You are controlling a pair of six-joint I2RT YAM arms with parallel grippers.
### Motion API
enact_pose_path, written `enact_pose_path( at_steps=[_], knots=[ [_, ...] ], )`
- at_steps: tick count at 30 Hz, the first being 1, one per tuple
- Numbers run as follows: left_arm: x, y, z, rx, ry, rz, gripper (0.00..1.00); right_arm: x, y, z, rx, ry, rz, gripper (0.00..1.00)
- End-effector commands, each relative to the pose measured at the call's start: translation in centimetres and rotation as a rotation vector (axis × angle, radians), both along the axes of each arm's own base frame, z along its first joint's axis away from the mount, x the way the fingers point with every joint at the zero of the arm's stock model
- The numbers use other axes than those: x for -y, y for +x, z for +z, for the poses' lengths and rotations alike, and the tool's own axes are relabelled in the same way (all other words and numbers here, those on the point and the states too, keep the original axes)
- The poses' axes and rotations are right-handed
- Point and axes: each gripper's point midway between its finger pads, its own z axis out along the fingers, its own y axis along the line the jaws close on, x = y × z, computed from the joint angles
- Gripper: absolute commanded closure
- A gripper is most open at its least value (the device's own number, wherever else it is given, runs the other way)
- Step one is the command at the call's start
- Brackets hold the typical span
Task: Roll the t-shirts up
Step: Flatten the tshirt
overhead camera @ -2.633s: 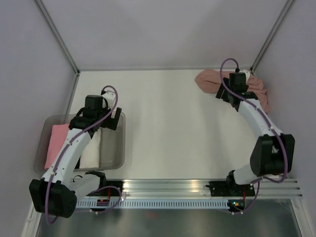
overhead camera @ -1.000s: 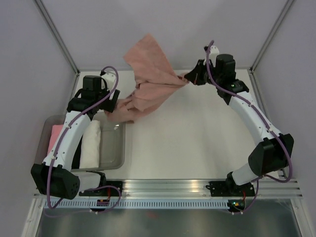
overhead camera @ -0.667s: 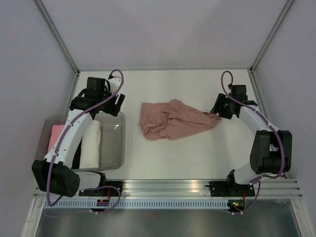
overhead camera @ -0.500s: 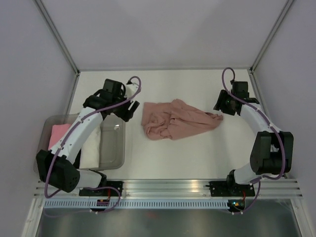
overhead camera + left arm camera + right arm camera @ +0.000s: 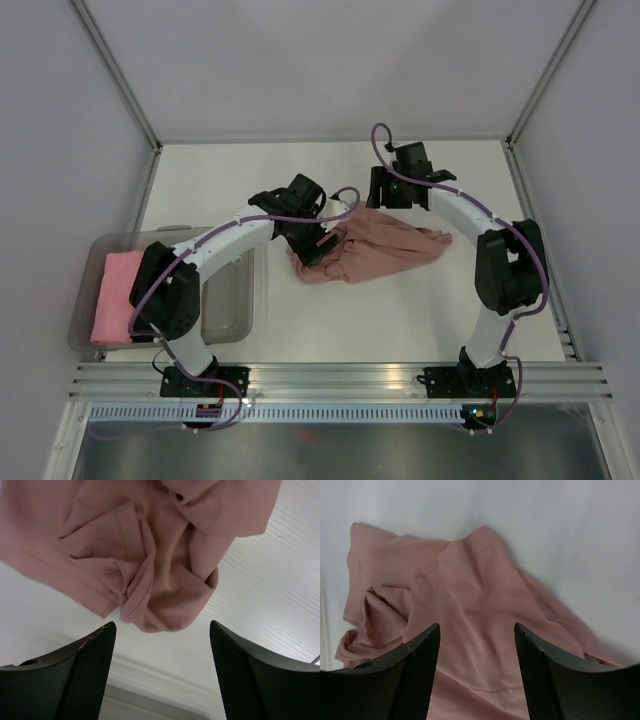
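Note:
A dusty-rose t-shirt (image 5: pixel 375 250) lies crumpled in a heap in the middle of the white table. My left gripper (image 5: pixel 316 243) is open and empty over the heap's left end; in the left wrist view the bunched cloth (image 5: pixel 165 575) sits just ahead of my gripper (image 5: pixel 162 630). My right gripper (image 5: pixel 388 200) is open and empty above the heap's far edge; the right wrist view shows the cloth (image 5: pixel 475 620) spread below my gripper (image 5: pixel 476 630). A muted-pink rolled bundle (image 5: pixel 112 295) lies in the bin at the left.
A clear plastic bin (image 5: pixel 240 290) stands at the left near edge of the table. Grey walls with metal corner posts (image 5: pixel 120 75) close in the back and sides. An aluminium rail (image 5: pixel 400 375) runs along the near edge.
The right gripper carried the shirt from the back right corner, dropped it mid-table and let go. Both arms then moved inward over the heap; the left arm left the bin area.

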Motion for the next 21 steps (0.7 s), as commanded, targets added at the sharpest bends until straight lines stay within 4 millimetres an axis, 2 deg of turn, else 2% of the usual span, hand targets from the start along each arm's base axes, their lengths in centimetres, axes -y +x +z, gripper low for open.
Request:
enact_pose_path(
  at_steps=[1, 3, 4, 5, 6, 7, 8, 10, 11, 12, 13, 14, 15, 16, 18, 20, 21],
  knots=[
    [2.4, 2.0, -1.0, 0.03, -0.051, -0.01, 0.19, -3.3, 1.5, -1.5, -0.051, 0.083, 0.021, 0.31],
    [2.0, 2.9, -2.3, 0.048, -0.008, 0.01, 0.21, -3.8, 2.5, -2.5, -0.069, 0.084, 0.017, 0.3],
    [1.5, 3.6, -3.5, 0.053, 0.04, 0.033, 0.23, -4.0, 2.1, -4.8, -0.132, 0.055, 0.023, 0.29],
    [1.4, 3.8, -3.8, 0.057, 0.05, 0.039, 0.24, -4.0, 2.0, -5.6, -0.15, 0.03, 0.029, 0.29],
    [1.3, 4.0, -4.1, 0.06, 0.057, 0.046, 0.31, -3.8, 1.9, -6.7, -0.167, -0.012, 0.028, 0.29],
    [1.3, 4.1, -4.2, 0.061, 0.06, 0.056, 0.36, -4.4, 1.5, -7.1, -0.169, -0.029, 0.045, 0.28],
    [1.2, 3.9, -4.5, 0.056, 0.059, 0.059, 0.47, -4.7, 1.4, -7.4, -0.166, -0.038, 0.048, 0.28],
    [1.3, 4.0, -4.5, 0.066, 0.046, 0.068, 0.58, -4.9, 1.0, -8.6, -0.175, -0.053, 0.042, 0.33],
    [1.3, 3.9, -4.1, 0.074, 0.037, 0.069, 0.63, -4.9, 1.0, -8.7, -0.175, -0.053, 0.042, 0.38],
    [1.4, 4.0, -3.9, 0.081, 0.029, 0.069, 0.77, -4.8, 1.2, -8.4, -0.167, -0.06, 0.031, 0.57],
    [1.2, 4.4, -3.6, 0.105, 0.026, 0.08, 0.88, -4.6, 1.4, -8.0, -0.157, -0.064, 0.021, 0.68],
    [1.2, 4.7, -2.9, 0.134, 0.016, 0.091, 0.97, -4.5, 1.6, -7.3, -0.14, -0.066, 0.014, 0.79],
    [1.0, 4.9, -2.4, 0.154, 0.013, 0.1, 0.98, -4.5, 2.3, -5.3, -0.091, -0.061, 0.004, 0.96],
    [0.7, 5.2, -2.2, 0.167, 0.014, 0.108, 0.98, -4.0, 2.9, -4.2, -0.052, -0.075, -0.019, 1.0],
    [0.6, 5.8, -0.9, 0.201, -0.013, 0.121, 0.98, -4.1, 4.2, 0.1, 0.042, -0.052, -0.027, 1.0],
    [0.2, 7.0, 0.5, 0.229, -0.035, 0.155, 0.98, -3.1, 5.7, 3.3, 0.112, -0.055, -0.058, 1.0],
    [-0.3, 7.9, 1.5, 0.258, -0.035, 0.187, 0.98, -3.0, 6.7, 6.6, 0.173, -0.033, -0.066, 1.0]
  ],
)
